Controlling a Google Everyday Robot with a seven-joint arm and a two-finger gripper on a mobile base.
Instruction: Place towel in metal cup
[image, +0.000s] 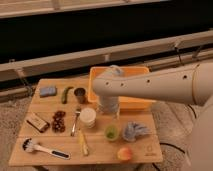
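Note:
The towel (134, 131), a crumpled pale blue-grey cloth, lies on the wooden table (150, 150) at the front right, beside a small green cup (111, 132). The metal cup (80, 93), small and dark grey, stands upright at the back left of the table, left of the yellow tray (131, 103). My white arm reaches in from the right. Its gripper (109, 111) hangs open over the tray's front edge with nothing in it. It is a hand's width behind and left of the towel, and right of the metal cup.
A white round container (88, 117) stands just left of the gripper. Also on the table are a blue sponge block (48, 91), a green vegetable (66, 94), a fork (76, 120), a yellow utensil (83, 142), a brush (42, 147), dark snacks (59, 121) and an orange fruit (124, 153).

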